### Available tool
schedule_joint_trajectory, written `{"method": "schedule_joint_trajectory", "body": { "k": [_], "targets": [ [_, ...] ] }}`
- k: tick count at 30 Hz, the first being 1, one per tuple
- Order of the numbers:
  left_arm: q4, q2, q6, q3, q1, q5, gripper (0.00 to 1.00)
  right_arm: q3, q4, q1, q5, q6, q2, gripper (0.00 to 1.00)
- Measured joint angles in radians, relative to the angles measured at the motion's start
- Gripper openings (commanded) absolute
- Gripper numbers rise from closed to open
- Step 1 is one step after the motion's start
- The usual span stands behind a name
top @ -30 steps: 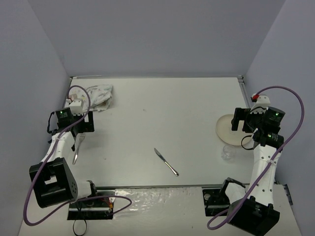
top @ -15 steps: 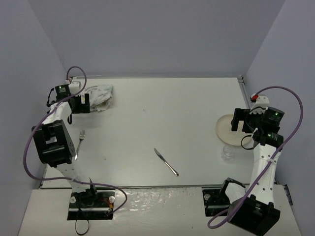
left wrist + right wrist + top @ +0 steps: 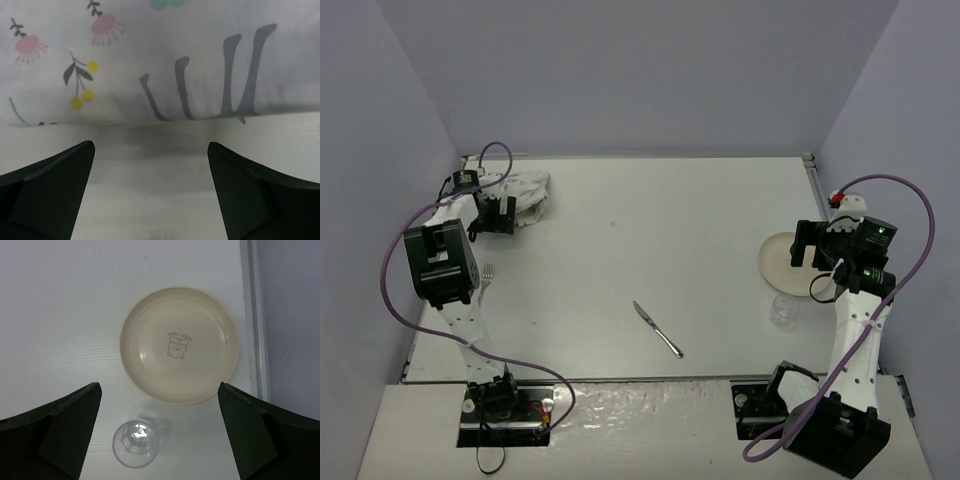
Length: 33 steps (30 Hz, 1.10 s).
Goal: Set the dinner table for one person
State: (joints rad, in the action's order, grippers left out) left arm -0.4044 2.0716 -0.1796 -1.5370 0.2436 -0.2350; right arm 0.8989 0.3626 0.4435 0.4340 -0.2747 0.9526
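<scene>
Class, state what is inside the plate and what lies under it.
Inside the plate only a small printed bear emblem shows, nothing else. It rests on the table; the spot directly beneath is covered, so unseen.

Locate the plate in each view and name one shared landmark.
Top external: plate at the right edge of the table.
Left wrist: not in it.
Right wrist: plate in the upper centre.
Shared landmark: the clear glass, just below the plate in both pictures.

The left arm (image 3: 440, 265) has swung from above the fork (image 3: 487, 270) to the printed cloth (image 3: 525, 190).
</scene>
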Motion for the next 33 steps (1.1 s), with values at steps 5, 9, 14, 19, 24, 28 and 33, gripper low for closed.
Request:
{"method": "schedule_joint_trajectory", "body": {
  "k": [5,9,14,19,24,28,33],
  "targets": [
    [-0.028,0.059,0.001,-0.086,-0.022,0.0,0.4,0.0,0.0,0.0,-0.002,-0.003,0.001,1.0],
    [-0.045,0.083,0.0,-0.127,-0.037,-0.01,0.0,0.0,0.0,0.0,-0.004,-0.004,0.007,1.0],
    [-0.032,0.058,-0.007,-0.076,-0.069,-0.004,0.0,0.0,0.0,0.0,-0.008,-0.004,0.008,1.0],
    [-0.05,-0.086,-0.026,0.049,-0.139,-0.009,0.0,0.0,0.0,0.0,-0.008,-0.007,0.008,1.0],
    [-0.098,-0.264,-0.025,0.062,-0.213,-0.061,0.0,0.0,0.0,0.0,-0.008,-0.007,0.008,1.0],
    [-0.186,-0.403,-0.022,0.018,-0.298,-0.103,0.0,0.0,0.0,0.0,-0.008,-0.007,0.008,1.0],
    [-0.321,-0.499,0.007,-0.13,-0.379,-0.225,0.0,-0.004,0.0,0.0,-0.008,-0.007,0.008,1.0]
  ]
}}
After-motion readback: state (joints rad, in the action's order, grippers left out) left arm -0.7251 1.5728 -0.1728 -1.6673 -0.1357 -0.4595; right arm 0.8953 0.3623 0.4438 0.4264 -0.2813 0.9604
